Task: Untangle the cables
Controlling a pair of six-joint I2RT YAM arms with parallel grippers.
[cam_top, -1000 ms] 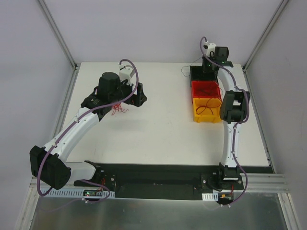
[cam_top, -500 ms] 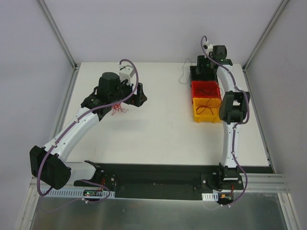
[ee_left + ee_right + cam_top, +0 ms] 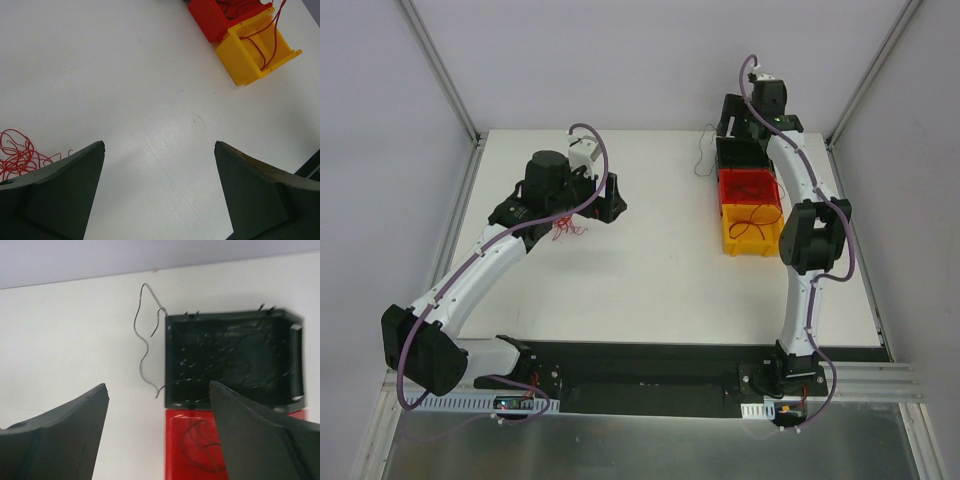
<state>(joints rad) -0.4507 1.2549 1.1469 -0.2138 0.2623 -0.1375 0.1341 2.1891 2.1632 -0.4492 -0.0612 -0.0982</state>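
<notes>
Cables [image 3: 225,357] are lying in the black bin [image 3: 170,365], one draping over its edge; your right gripper [image 3: 157,385] is hovering above it, spread and empty.

A white surface [image 3: 650,270] is shown. Red cables [image 3: 17,155] are seen left, black cables [image 3: 145,350] far right, by black bin [image 3: 296,365], red bin [image 3: 207,17], yellow bin [image 3: 235,57].

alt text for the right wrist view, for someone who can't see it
A black rectangular plastic bin of thin black wires sits on a white table, one wire trailing over its left wall onto the tabletop. A red plastic bin holding looped red wire adjoins it below, and the right claw's dark fingers stand open in the lower corners.
</notes>
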